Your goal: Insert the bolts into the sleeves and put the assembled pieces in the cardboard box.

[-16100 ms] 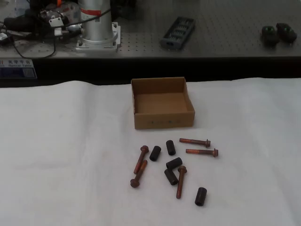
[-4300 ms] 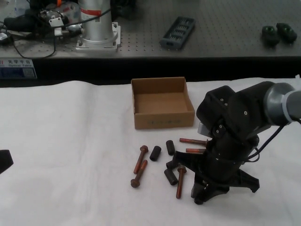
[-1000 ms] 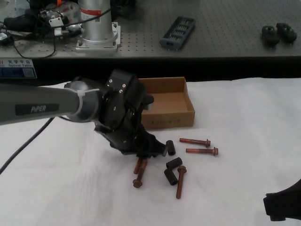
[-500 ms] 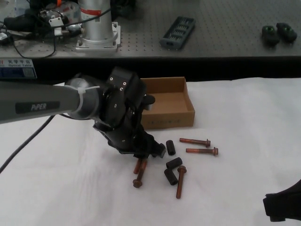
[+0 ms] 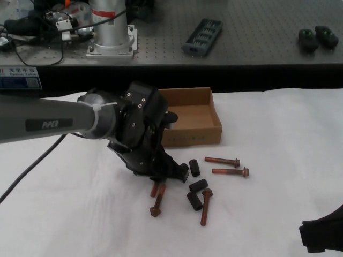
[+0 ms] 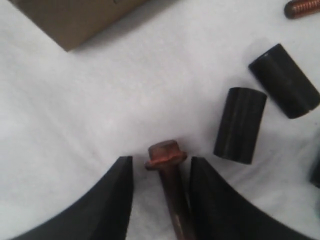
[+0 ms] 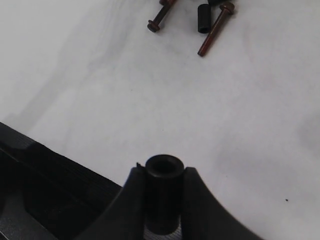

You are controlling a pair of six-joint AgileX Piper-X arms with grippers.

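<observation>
My left gripper (image 6: 161, 162) is open and low on the cloth, one finger on each side of a copper bolt (image 6: 167, 155) just below its head. In the high view that arm (image 5: 139, 139) covers the head end of one bolt of the left pair in front of the cardboard box (image 5: 187, 136). Two black sleeves (image 6: 240, 125) (image 6: 284, 80) lie close beside the gripper. My right gripper (image 7: 164, 172) is shut on a black sleeve (image 7: 163, 197), held upright near the bench's front right corner (image 5: 321, 235). Three more bolts (image 5: 221, 160) (image 5: 230, 172) (image 5: 205, 206) and two sleeves (image 5: 194, 167) (image 5: 198, 186) (image 5: 194, 201) lie loose.
The cloth (image 5: 278, 160) to the right of the parts is free. A dark edge (image 7: 45, 185) borders the cloth below the right gripper. Behind the cloth a metal breadboard holds a silver column (image 5: 110, 27), a black rack (image 5: 202, 36) and cables.
The left arm has sunk a little lower over the left pair of bolts, and the nearer bolt has shifted slightly toward the front. The right gripper has stayed still with its sleeve.
</observation>
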